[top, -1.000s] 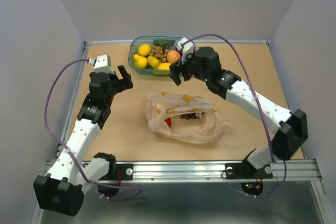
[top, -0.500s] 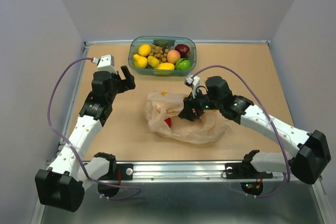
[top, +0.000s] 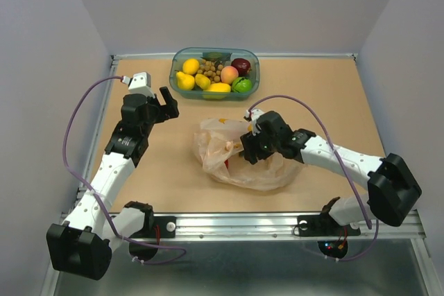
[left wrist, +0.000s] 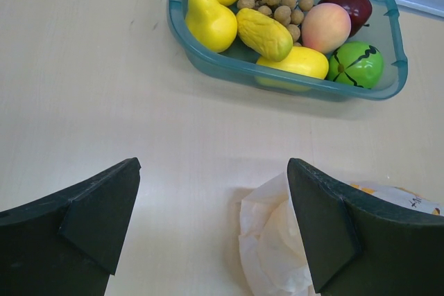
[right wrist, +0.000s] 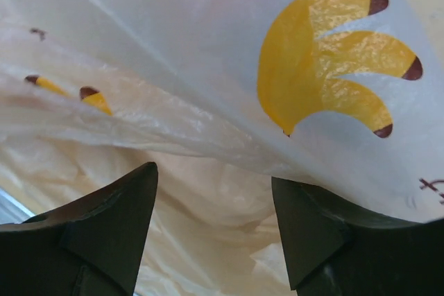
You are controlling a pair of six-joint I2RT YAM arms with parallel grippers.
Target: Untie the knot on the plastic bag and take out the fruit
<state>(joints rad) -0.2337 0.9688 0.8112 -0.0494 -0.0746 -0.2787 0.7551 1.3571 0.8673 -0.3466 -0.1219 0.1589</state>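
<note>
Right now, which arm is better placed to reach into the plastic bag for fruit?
Right. The right gripper sits at the plastic bag, jaws apart, film filling its wrist view. The left gripper hangs open off to the bag's side, apart from it.

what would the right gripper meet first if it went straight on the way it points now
The plastic bag: its pale printed film fills the wrist view directly ahead of the right gripper, whose jaws stand apart. It looks very close, though the exact depth is unclear.
</note>
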